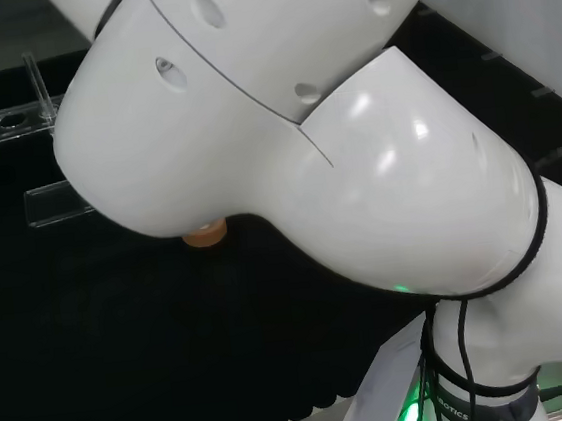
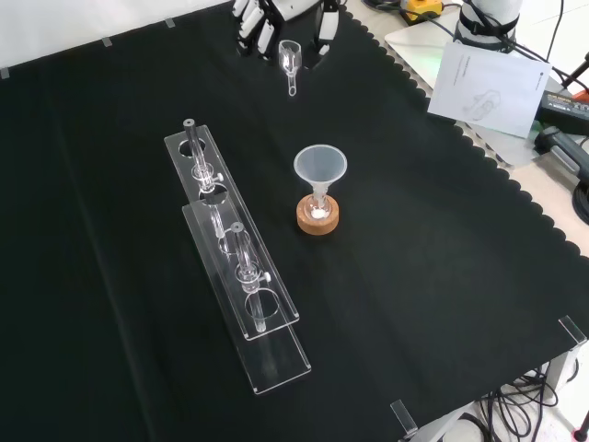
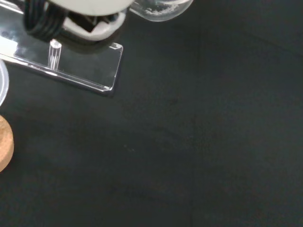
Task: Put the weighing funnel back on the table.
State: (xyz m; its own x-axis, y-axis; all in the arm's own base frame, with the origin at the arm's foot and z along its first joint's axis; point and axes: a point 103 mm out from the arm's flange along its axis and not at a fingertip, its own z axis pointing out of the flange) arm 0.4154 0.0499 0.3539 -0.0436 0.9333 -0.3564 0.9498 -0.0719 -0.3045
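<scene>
Item: weighing funnel (image 2: 289,57), clear, stem pointing toward the funnel (image 2: 320,168). Pinched in my curled hand (image 2: 258,23) over the desk's (image 2: 414,276) far edge, front view. Cork ring (image 2: 318,219) well apart.

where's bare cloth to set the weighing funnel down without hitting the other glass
In the front view, bare cloth lies between the hand with the weighing funnel and the funnel, right of the cork ring out to the scalloped edge, and left of the clear rack. It is tight between rack and cork ring.
</scene>
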